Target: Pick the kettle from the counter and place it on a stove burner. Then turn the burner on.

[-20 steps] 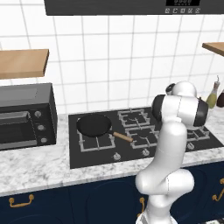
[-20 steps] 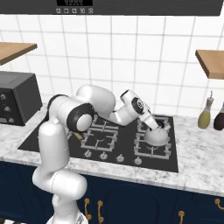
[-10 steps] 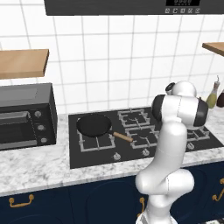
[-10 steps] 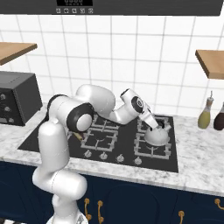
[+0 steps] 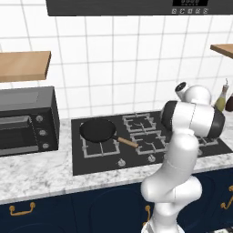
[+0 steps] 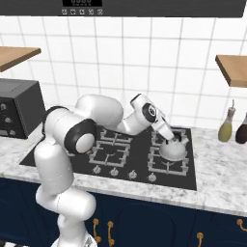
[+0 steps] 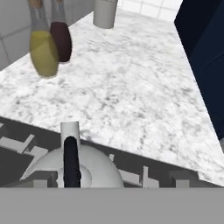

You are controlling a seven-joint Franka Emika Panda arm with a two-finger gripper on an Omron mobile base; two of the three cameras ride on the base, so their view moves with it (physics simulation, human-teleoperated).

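Note:
The silvery domed kettle (image 6: 173, 149) stands upright on the front-right stove burner (image 6: 166, 163) of the black cooktop (image 6: 130, 166). My gripper (image 6: 170, 137) hangs just above the kettle's arched handle, on its left side, and looks open. In the hand view the kettle (image 7: 83, 168) sits low and left of centre, its dark handle and short spout pointing up the picture, with grate bars beside it. The speckled marble counter (image 7: 131, 87) stretches beyond the cooktop edge. In the left base view my own arm hides the kettle.
A black frying pan (image 5: 98, 129) with a wooden handle rests on the left burners. A dark toaster oven (image 5: 25, 120) stands at the far left. An olive bottle (image 6: 225, 126) and a dark bottle (image 6: 241, 130) stand against the back wall. Burner knobs (image 6: 114, 172) line the cooktop's front.

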